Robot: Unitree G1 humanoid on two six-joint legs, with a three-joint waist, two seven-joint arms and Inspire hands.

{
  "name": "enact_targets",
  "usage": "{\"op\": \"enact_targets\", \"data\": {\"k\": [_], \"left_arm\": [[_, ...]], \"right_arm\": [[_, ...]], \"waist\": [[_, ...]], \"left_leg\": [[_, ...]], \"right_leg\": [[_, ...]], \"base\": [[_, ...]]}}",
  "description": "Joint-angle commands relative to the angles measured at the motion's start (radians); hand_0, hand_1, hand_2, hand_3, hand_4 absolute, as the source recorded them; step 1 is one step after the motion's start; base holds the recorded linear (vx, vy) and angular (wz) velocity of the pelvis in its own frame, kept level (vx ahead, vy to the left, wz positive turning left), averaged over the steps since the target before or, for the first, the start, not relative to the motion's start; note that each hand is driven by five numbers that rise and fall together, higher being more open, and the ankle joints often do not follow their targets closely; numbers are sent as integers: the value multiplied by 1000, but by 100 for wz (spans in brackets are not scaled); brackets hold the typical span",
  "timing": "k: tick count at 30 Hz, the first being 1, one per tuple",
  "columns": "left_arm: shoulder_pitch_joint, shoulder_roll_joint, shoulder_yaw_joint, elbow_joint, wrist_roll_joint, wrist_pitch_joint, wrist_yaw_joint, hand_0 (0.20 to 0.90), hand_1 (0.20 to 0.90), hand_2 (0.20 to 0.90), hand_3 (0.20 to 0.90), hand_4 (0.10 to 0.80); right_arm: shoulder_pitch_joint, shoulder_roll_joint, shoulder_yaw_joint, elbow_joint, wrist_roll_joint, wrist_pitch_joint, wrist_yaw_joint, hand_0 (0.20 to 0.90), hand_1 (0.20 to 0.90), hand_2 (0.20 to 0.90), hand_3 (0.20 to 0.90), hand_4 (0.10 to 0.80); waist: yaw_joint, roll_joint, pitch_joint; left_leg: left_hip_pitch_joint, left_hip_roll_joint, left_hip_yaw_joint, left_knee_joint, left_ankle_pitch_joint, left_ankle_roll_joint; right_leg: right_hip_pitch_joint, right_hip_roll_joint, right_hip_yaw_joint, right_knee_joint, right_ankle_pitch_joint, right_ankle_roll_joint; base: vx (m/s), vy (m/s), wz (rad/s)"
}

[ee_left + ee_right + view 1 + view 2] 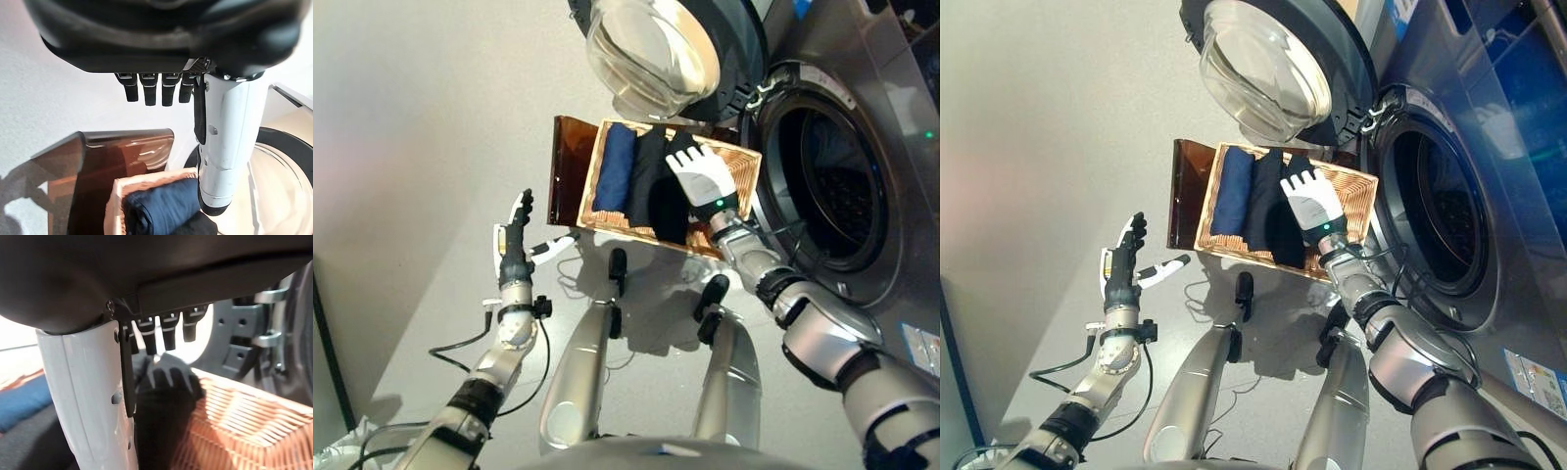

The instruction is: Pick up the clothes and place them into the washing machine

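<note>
A: What's nearest?

B: The left hand (516, 238), raised over the bare grey floor (421, 127) on the robot's left. Its fingers are straight and spread, the white-covered thumb stuck out sideways, and it holds nothing.

A: And what lies past it?

B: Just beyond that hand stands a brown translucent panel (565, 168), upright against the near side of a wicker basket (739, 164). The left wrist view shows the same panel (98, 166) with the basket's rim right beside it.

A: Where are the clothes?

B: In the basket. A rolled navy-blue garment (614, 166) lies along the end nearest the left hand, and a black garment (651, 181) lies touching it on the other side.

A: The right hand?

B: The right hand (703, 178) is over the basket, its white back up, fingers stretched flat and reaching onto the black garment. In its wrist view the fingers (166, 330) hang straight above the dark cloth, curled round nothing. The woven basket floor (234, 421) shows bare beside it.

A: And farther on?

B: To the right hand's outer side gapes the washing machine (862, 117), its drum (827, 196) dark. Beyond the basket the round glass door (651, 54) is swung wide open.
</note>
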Motion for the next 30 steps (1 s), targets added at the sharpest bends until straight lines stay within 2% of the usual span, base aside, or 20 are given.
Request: {"op": "enact_targets", "data": {"k": [1,22,30], "left_arm": [[-20,44,48,-89,16,-87,42,900,900,900,900,800],[-35,47,72,-147,32,-84,71,900,900,900,900,800],[-24,41,83,-163,45,-87,80,900,900,900,900,800]], "right_arm": [[-84,-31,-18,-2,27,9,-83,900,900,900,900,800],[-127,-33,-22,127,79,25,-95,900,900,900,900,800],[-142,-23,-8,197,73,38,-95,900,900,900,900,800]], "waist": [[36,6,-14],[54,25,5],[77,50,-5]], "left_leg": [[-67,20,-4,69,-120,-81],[-192,5,-6,146,-147,-71],[-253,-11,-10,179,-153,-66]], "right_leg": [[67,-2,11,-119,16,41],[-41,-19,24,-38,-12,34],[-116,-31,39,27,-29,29]], "base": [[19,7,14],[15,12,5],[10,16,3]]}}
